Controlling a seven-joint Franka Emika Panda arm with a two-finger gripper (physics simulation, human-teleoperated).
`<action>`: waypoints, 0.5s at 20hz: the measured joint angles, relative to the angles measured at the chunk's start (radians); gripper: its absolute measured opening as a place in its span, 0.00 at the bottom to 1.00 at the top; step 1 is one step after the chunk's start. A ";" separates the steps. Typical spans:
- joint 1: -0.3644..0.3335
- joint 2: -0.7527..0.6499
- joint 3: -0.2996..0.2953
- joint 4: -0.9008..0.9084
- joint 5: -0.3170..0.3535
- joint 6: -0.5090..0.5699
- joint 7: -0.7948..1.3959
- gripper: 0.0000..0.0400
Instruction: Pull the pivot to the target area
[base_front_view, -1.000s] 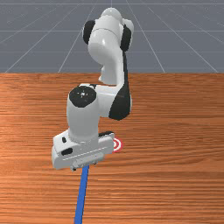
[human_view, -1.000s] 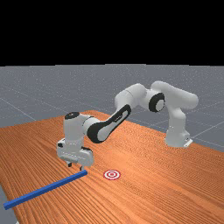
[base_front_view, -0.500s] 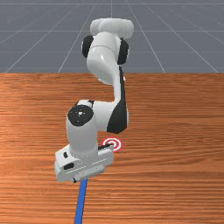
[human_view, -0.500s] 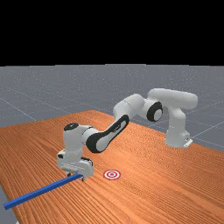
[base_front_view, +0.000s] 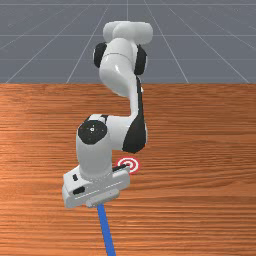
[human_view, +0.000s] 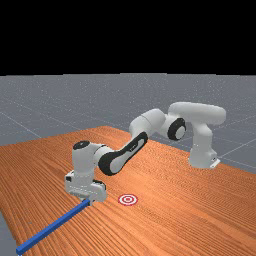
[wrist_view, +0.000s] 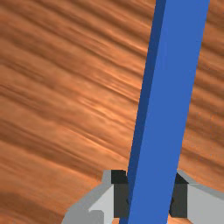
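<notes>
In the far view my gripper (human_view: 86, 189) is low over the table at one end of the long blue bar (human_view: 52, 228). The wrist view has the gripper (wrist_view: 150, 194) shut on the blue bar (wrist_view: 173, 78), a dark pad against each side. From under the hand, the bar (base_front_view: 106, 232) runs down to the front view's bottom edge, leaning slightly right. The red-and-white ring target (base_front_view: 129, 165) lies flat on the wood, close to the hand; my hand hides the gripped end there. In the far view, the target (human_view: 128, 199) is right of the gripper.
The bar's free end (human_view: 21, 250) reaches the table's edge at the far view's lower left. Wooden table surface (base_front_view: 200, 175) extends to the front view's right of the target. My arm stretches over the table behind the hand.
My hand came down, and the fingers closed on the bar. The bar has turned: its free end swung toward the front view's right, and down and right in the far view.
</notes>
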 joint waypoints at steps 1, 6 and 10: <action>0.001 -0.003 0.000 -0.005 0.000 0.002 -0.001 0.25; 0.021 -0.161 0.006 -0.311 0.022 0.240 -0.015 0.24; -0.002 -0.188 0.008 -0.338 0.026 0.252 -0.051 0.24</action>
